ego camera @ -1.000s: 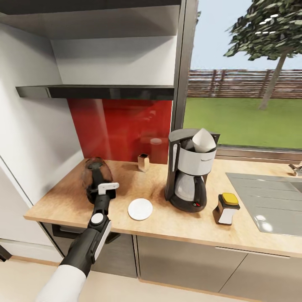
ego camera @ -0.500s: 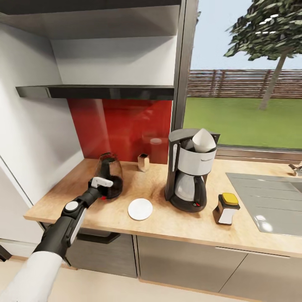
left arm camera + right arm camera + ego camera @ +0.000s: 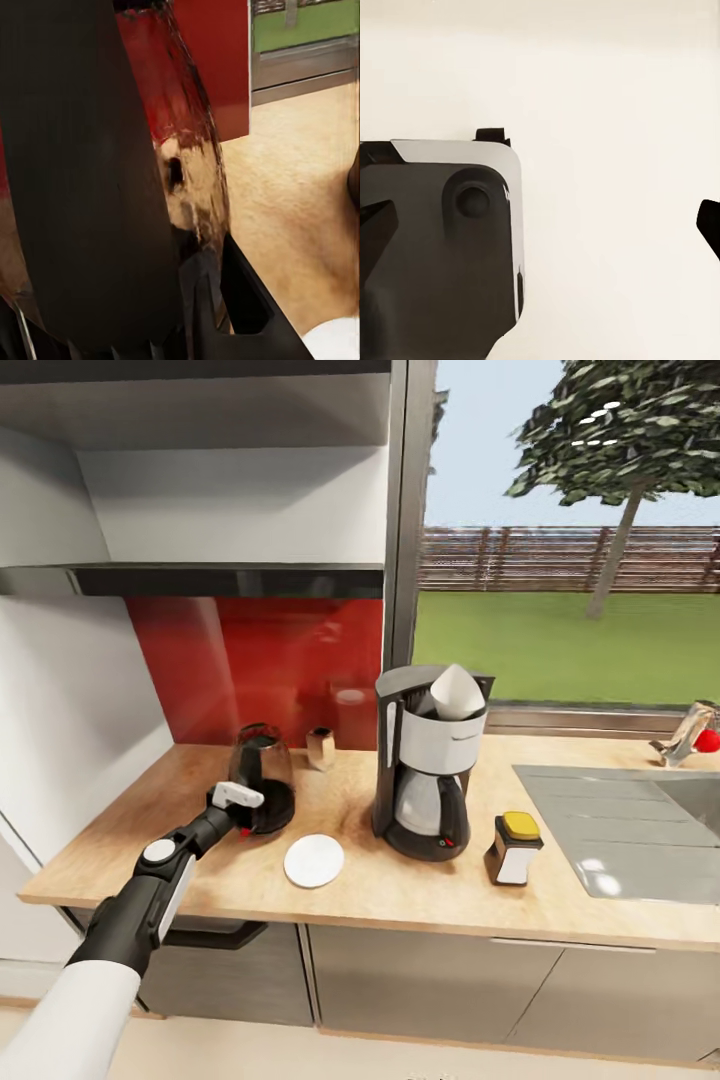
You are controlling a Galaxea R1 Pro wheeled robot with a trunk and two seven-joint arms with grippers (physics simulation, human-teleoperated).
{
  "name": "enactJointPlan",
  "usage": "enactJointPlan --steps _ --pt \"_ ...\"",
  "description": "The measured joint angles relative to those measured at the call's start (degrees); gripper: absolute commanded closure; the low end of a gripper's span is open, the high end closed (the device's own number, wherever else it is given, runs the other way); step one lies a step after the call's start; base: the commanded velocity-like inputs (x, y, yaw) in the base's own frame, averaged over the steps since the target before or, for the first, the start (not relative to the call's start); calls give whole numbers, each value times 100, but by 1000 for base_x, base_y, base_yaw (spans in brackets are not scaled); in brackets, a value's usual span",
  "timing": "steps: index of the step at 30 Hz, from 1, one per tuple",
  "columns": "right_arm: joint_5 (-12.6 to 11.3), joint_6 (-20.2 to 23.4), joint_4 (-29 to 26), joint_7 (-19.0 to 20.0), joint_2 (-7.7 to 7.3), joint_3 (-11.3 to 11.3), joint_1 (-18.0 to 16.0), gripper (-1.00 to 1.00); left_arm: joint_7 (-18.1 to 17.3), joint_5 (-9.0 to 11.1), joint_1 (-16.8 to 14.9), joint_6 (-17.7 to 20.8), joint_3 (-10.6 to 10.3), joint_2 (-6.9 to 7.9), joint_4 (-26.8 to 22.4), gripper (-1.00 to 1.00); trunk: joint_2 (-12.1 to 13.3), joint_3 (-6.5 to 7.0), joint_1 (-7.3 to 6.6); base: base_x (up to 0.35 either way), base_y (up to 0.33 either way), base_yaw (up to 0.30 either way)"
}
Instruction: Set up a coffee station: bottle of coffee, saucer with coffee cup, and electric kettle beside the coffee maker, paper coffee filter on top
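I'm holding the left tool (image 3: 240,797) clenched on the squat dark translucent kettle (image 3: 262,778), standing upright on the light wood-grain bench (image 3: 400,880), parking it near the tall black coffee maker (image 3: 425,775).

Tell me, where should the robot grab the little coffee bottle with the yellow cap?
Probably around the narrower part just under the cap, coming from the open front side of the bottle of coffee; it stands upright and flares out lower down.

**Crowded left, open strip near the edge**

The electric kettle (image 3: 262,778), saucer (image 3: 313,860), coffee maker (image 3: 428,765) and bottle of coffee (image 3: 514,848) stand in the way. The countertop (image 3: 400,900) is free along its near edge and at far left.
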Motion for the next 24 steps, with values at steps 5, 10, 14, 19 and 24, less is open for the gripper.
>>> enactJointPlan --steps 5,10,14,19,24 --pt "-1 2 0 0 0 0 0 -100 14 -33 15 22 6 4 -177 100 0 -1 -1 71 20 -262" --pt "-8 3 2 0 7 0 -1 -100 18 -38 16 64 162 4 -214 100 0 -1 -2 217 175 -138" --pt "-4 3 2 0 6 0 -1 -100 17 -41 26 64 211 4 -284 100 0 0 -1 162 132 -17" --pt "-5 -1 7 0 3 0 -1 -100 17 -59 52 57 223 16 -467 100 0 0 0 29 23 -6" --pt "-1 -2 9 0 0 0 0 -100 16 -81 101 56 223 30 -484 100 1 -1 0 3 2 -175"
